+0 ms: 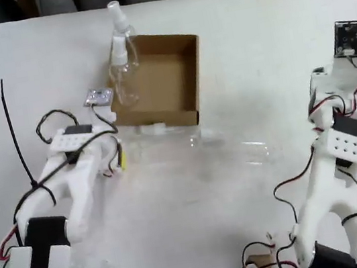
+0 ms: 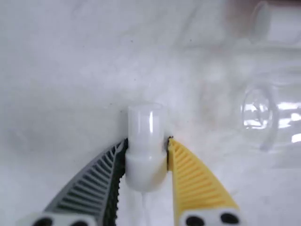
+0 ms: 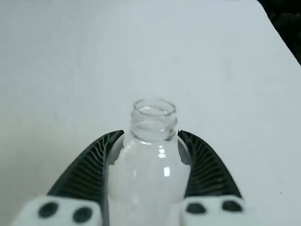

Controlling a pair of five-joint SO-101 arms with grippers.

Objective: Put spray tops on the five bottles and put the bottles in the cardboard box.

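My left gripper (image 2: 146, 143) is shut on a white spray top (image 2: 145, 155) with a clear cap, held just over the white table. In the high view this gripper (image 1: 120, 158) sits in front of the cardboard box (image 1: 181, 106), near its left corner. My right gripper (image 3: 150, 139) is shut on a clear bottle (image 3: 150, 165) whose threaded neck (image 3: 154, 115) is open, with no top on it. Two clear bottles with spray tops (image 1: 120, 55) stand leaning inside the box at its left wall. Another clear bottle (image 2: 273, 113) lies on the table close to the left gripper.
Clear bottles (image 1: 235, 149) lie on the table in front of the box, hard to make out against the white surface. Small white parts (image 1: 151, 129) rest against the box's front wall. The right arm (image 1: 343, 142) stands at the right side.
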